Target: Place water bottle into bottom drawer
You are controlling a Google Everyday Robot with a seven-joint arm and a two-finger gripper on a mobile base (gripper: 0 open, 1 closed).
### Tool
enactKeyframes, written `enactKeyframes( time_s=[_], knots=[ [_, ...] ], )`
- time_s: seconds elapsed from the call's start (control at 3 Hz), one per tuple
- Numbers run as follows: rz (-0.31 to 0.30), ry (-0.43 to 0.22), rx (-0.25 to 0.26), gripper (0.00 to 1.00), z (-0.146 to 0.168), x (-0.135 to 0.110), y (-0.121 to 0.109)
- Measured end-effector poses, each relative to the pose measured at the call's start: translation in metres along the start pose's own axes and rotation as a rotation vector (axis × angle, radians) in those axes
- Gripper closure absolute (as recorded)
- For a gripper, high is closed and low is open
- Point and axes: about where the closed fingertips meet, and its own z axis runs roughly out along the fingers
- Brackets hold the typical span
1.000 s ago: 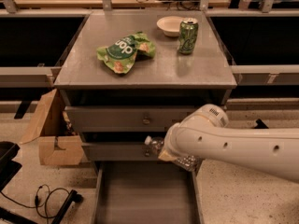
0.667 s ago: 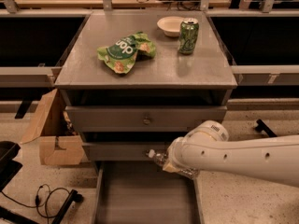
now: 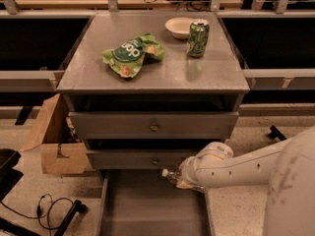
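Note:
The water bottle (image 3: 172,176) lies nearly level, its white cap pointing left, sticking out of my gripper (image 3: 187,180). The gripper is shut on the bottle and is mostly hidden behind my white wrist and forearm, which reach in from the right. The bottle hangs just above the back right part of the open bottom drawer (image 3: 142,208), a wide grey tray pulled out toward the camera. It is just below the front of the middle drawer (image 3: 138,160).
On the cabinet top (image 3: 88,75) lie a green chip bag (image 3: 131,53), a green soda can (image 3: 198,38) and a white bowl (image 3: 179,27). The top drawer (image 3: 153,126) is shut. A cardboard box (image 3: 54,141) and cables (image 3: 49,208) are on the floor at left.
My arm has dropped lower and the wrist has come down with the bottle, from in front of the middle drawer to just above the open bottom drawer.

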Motion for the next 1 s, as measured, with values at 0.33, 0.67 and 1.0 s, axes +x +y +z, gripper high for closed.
enactKeyframes(
  time_s=[0.33,0.67,1.0],
  knots=[
    [-0.044,0.023,-0.025,1.00,0.054,0.024,0.016],
    [-0.036,0.021,-0.023,1.00,0.058,0.022,0.016],
    [-0.041,0.010,-0.024,1.00,0.098,0.015,0.010]
  ],
)
